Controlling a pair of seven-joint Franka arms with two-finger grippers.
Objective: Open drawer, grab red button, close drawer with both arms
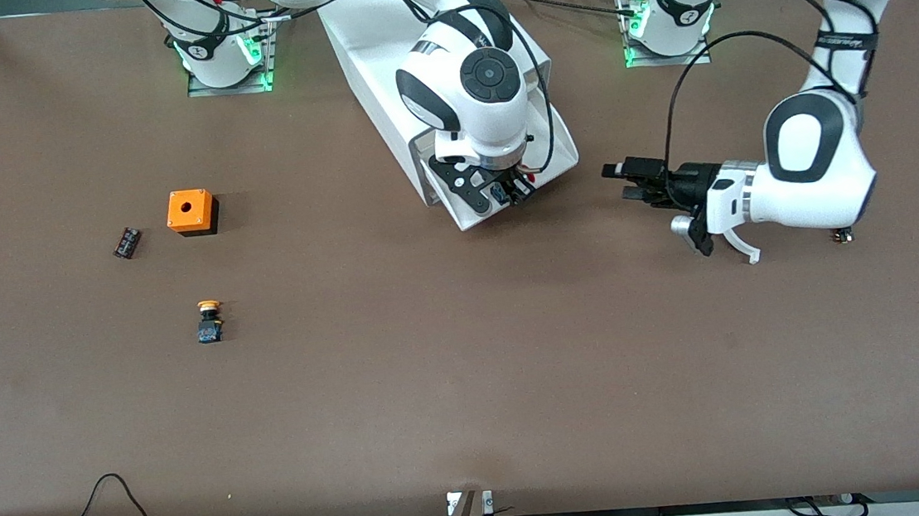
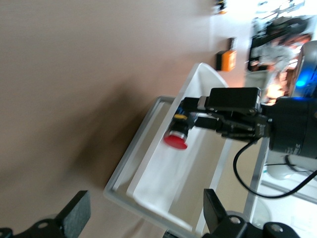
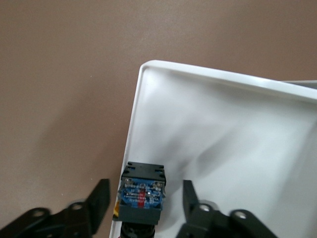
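The white cabinet [image 1: 377, 74] lies at the middle of the table's robot-side edge. One drawer [image 1: 465, 223] is pulled out toward the front camera; its rim also shows in the left wrist view [image 2: 130, 163] and in the right wrist view [image 3: 136, 124]. The button [image 3: 141, 194], with a blue-and-black body and a red cap [image 2: 175, 141], is at the drawer's edge. My right gripper [image 1: 504, 194] is over the drawer, open, with a finger on each side of the button [image 1: 498, 195] and a gap at both sides. My left gripper [image 1: 617, 182] is open and empty, level beside the drawer toward the left arm's end, pointing at it.
An orange cube with a hole [image 1: 191, 210], a small black part [image 1: 126, 242] and a yellow-capped button [image 1: 209, 320] lie toward the right arm's end of the table. A small dark object [image 1: 843, 236] lies under the left arm.
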